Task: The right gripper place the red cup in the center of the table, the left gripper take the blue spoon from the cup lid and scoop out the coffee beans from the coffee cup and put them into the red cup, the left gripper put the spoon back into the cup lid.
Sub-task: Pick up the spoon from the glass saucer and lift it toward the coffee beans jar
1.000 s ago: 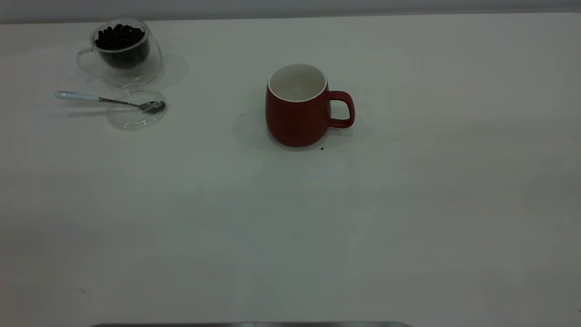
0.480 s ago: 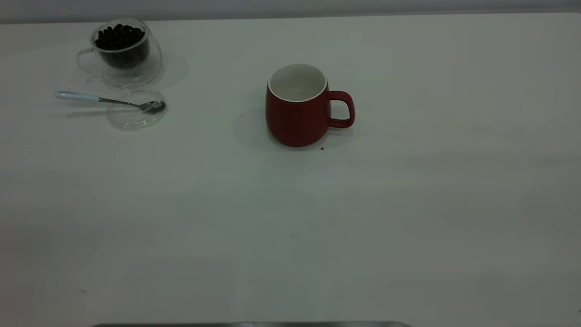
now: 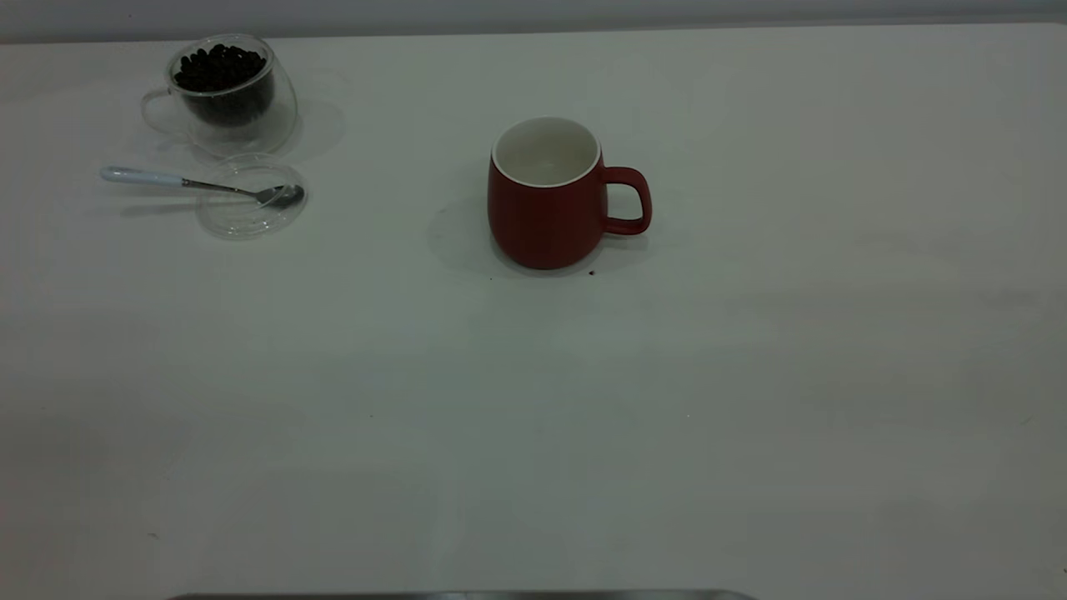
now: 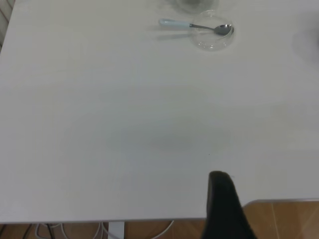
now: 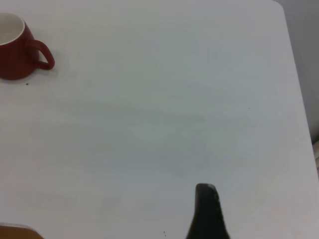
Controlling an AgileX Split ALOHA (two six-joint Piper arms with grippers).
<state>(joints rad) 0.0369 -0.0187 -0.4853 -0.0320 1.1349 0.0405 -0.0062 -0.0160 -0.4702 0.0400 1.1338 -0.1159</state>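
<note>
The red cup (image 3: 546, 208) stands upright near the middle of the table (image 3: 583, 417), handle to the right, its white inside empty; it also shows in the right wrist view (image 5: 15, 55). At the far left, the glass coffee cup (image 3: 225, 92) holds coffee beans (image 3: 218, 67). In front of it the blue spoon (image 3: 192, 183) lies with its bowl in the clear cup lid (image 3: 250, 218). Neither gripper appears in the exterior view. The left gripper (image 4: 219, 181) hangs over the table's near edge, far from the spoon (image 4: 192, 25). The right gripper (image 5: 205, 191) is far from the red cup.
A dark speck (image 3: 592, 272) lies on the table just in front of the red cup. A grey strip (image 3: 458, 595) runs along the near edge. Wooden floor (image 4: 279, 219) shows past the table edge in the left wrist view.
</note>
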